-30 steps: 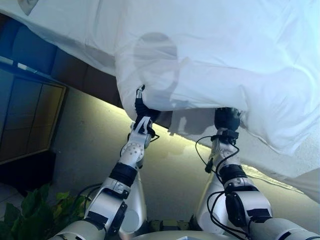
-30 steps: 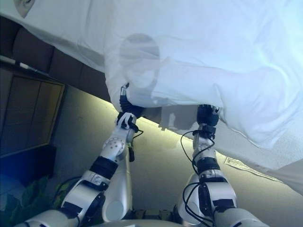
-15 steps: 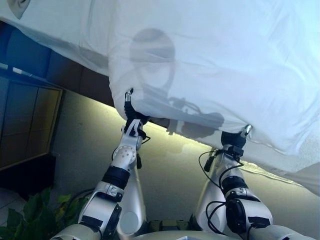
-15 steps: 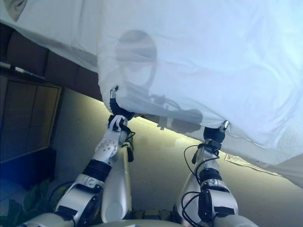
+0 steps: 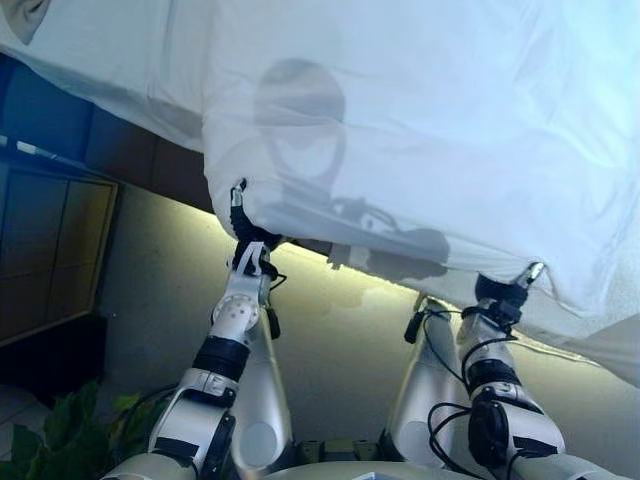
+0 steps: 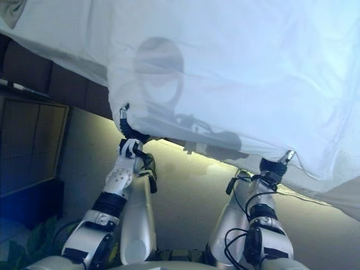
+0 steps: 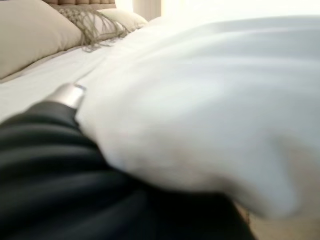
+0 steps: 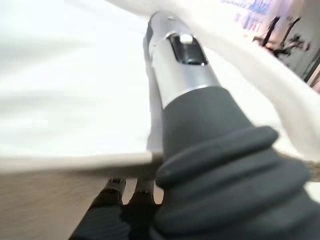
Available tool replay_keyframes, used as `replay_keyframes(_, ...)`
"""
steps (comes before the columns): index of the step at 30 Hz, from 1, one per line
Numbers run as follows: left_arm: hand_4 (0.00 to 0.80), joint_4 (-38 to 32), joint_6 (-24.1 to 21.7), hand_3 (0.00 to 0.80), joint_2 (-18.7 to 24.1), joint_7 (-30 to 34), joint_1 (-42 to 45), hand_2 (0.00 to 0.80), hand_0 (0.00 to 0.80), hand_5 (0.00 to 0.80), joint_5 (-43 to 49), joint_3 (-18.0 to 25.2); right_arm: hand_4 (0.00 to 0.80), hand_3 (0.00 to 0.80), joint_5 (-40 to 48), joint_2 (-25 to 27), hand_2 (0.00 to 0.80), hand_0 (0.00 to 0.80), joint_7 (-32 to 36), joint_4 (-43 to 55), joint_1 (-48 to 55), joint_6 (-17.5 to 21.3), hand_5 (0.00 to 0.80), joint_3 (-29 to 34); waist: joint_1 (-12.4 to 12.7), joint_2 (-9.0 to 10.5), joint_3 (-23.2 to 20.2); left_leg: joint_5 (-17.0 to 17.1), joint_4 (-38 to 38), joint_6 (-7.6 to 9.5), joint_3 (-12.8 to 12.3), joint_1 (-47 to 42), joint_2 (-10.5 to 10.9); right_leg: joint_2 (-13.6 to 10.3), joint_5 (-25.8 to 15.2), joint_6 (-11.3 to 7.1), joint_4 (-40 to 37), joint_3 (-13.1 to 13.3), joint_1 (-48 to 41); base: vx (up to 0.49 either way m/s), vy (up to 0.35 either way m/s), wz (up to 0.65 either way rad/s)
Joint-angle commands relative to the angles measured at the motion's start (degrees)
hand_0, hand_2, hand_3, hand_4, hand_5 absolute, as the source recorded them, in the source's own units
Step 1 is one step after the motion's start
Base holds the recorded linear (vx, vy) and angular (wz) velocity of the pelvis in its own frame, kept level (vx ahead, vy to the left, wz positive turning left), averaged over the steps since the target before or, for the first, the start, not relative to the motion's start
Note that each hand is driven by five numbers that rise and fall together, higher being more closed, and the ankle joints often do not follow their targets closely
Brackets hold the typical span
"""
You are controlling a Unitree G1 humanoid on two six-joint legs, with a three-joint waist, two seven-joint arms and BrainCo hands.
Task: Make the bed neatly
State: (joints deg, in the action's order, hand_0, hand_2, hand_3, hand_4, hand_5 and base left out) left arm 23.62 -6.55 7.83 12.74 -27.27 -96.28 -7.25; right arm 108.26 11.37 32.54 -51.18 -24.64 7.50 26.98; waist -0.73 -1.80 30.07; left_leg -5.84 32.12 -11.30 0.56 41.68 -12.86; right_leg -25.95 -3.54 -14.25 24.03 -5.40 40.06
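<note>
A white bed cover [image 5: 420, 130] hangs off the bed and fills the upper part of the eye views. My left hand [image 5: 246, 238] holds its lower edge at the left, one finger showing above the hem. In the left wrist view the cover [image 7: 200, 110] is draped over that hand [image 7: 67, 95]. My right hand [image 5: 506, 290] is open around the same edge further right. In the right wrist view its thumb [image 8: 175, 60] lies on top of the cover [image 8: 65, 100] and its fingers [image 8: 125, 192] sit under the hem. The edge is stretched between the two hands.
A dark wooden cabinet [image 5: 50, 250] stands at the left by the dark bed base [image 5: 130, 150]. A green plant [image 5: 50, 435] is at the lower left. Beige carpet [image 5: 340, 330] lies under the arms. Beige pillows [image 7: 30, 35] lie at the head of the bed.
The hands have moved apart: the left hand to the left, the right hand to the right. The cover's edge is now drawn out wider between them.
</note>
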Motion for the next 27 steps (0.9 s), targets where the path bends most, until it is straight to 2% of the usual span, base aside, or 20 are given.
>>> replay_keyframes(1,0.800,-4.4,-1.6,0.800,7.6,2.1,-3.4,0.800,0.800,0.800,0.5,9.6,0.000,0.000,4.7,4.2,0.000,0.000,0.7,2.8,3.7,3.1,0.000,6.7,0.9,1.66,-0.3,5.7,-1.1,0.15,0.1,2.1,0.2,-0.8,-6.2,0.77,-2.6,1.7,-2.3,-0.011,-0.082,0.01)
replay_keyframes(4,0.800,-4.0,-0.9,0.800,8.0,2.0,-3.7,0.800,0.800,0.800,0.9,9.8,0.000,0.000,4.7,4.7,0.000,0.000,0.6,3.4,3.5,3.6,0.000,6.7,1.1,1.97,-0.3,5.7,-0.9,0.09,0.3,2.2,0.0,-0.7,-6.4,0.75,-2.7,1.4,-2.6,-0.008,-0.056,0.01)
replay_keyframes(5,0.800,-3.9,-0.8,0.800,8.2,2.0,-4.0,0.800,0.800,0.800,1.0,9.7,0.489,0.489,4.7,4.9,0.489,0.489,0.4,3.6,3.4,4.1,0.489,6.6,1.2,2.06,-0.3,5.7,-1.0,0.07,0.4,2.1,0.0,-0.7,-6.4,0.73,-2.7,1.3,-2.7,-0.005,-0.044,0.01)
replay_keyframes(6,0.800,-3.8,-0.8,0.800,8.3,1.8,-4.2,0.800,0.800,0.800,1.2,9.7,0.800,0.800,4.7,5.1,0.800,0.800,0.1,3.7,3.4,4.7,0.800,6.4,1.2,2.13,-0.3,5.7,-1.0,0.09,0.4,2.1,0.0,-0.7,-6.4,0.72,-2.8,1.2,-2.9,-0.001,-0.039,0.01)
replay_keyframes(15,0.800,-2.8,-0.7,0.800,8.6,1.8,-5.3,0.800,0.800,0.800,1.3,9.1,0.800,0.800,4.7,6.3,0.800,0.800,0.2,2.0,3.5,5.2,0.800,4.9,1.6,2.17,-0.3,5.5,-1.2,0.18,1.0,1.9,0.4,-0.8,-6.3,0.48,-3.2,0.8,-3.5,0.007,-0.013,0.03)
replay_keyframes(27,0.800,-1.9,-3.2,0.800,8.1,-1.7,-7.5,0.800,0.800,0.800,4.6,7.7,0.800,0.800,4.7,7.3,0.800,0.800,0.5,-1.2,3.2,3.0,0.800,-4.3,2.1,2.66,-0.3,5.8,-1.6,0.67,1.3,1.5,0.7,-0.7,-6.0,0.63,-3.2,0.3,-4.6,0.000,0.002,0.00)
